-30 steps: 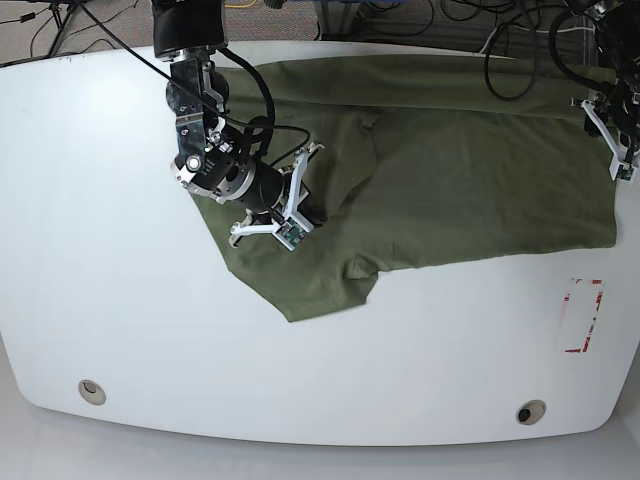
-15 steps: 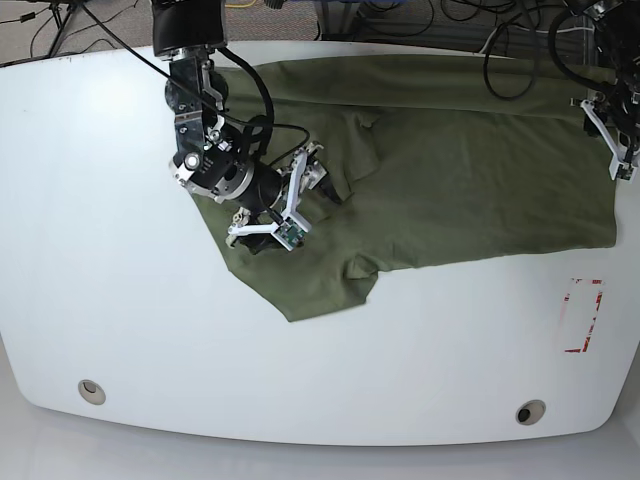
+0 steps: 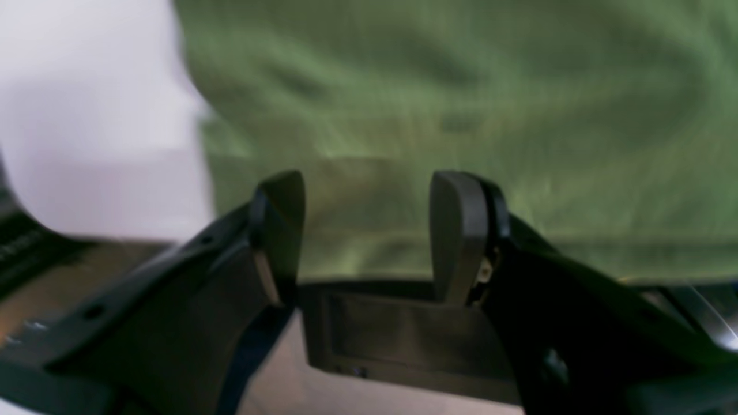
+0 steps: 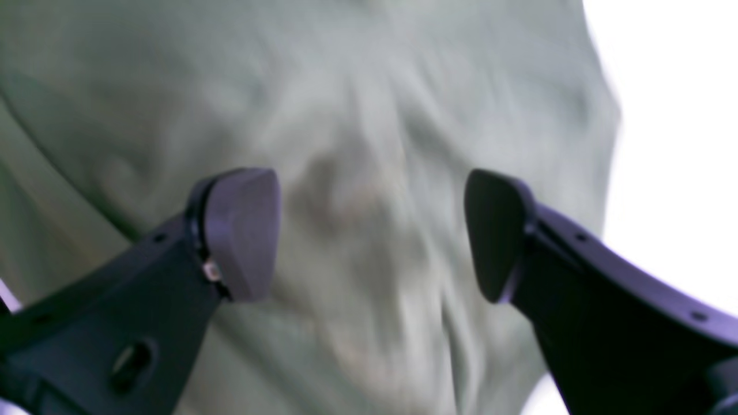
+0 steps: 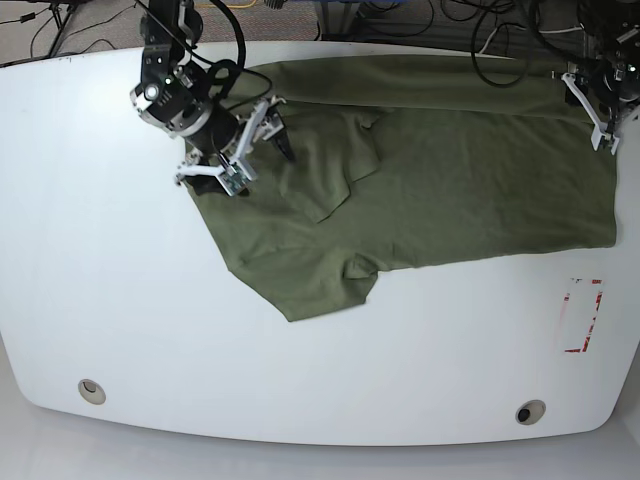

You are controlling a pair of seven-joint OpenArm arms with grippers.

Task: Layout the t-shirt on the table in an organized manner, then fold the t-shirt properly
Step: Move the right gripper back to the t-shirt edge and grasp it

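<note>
T-shirt point(image 5: 440, 180) — one; grommets point(image 5: 91, 391) — two

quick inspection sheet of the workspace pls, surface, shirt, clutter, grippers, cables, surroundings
surface: white glossy table, two metal grommets near the front edge, red tape rectangle at front right of the base view.
job's things: olive t-shirt spread across the far half, wrinkled, a flap folded over near the middle.
clutter: nothing seen.
grippers: right gripper open, above the shirt's edge; left gripper open, at the shirt's far corner, nothing between its jaws.
cables: black cables lie behind the table and run along both arms.
surroundings: floor beyond the far edge, details unclear.
</note>
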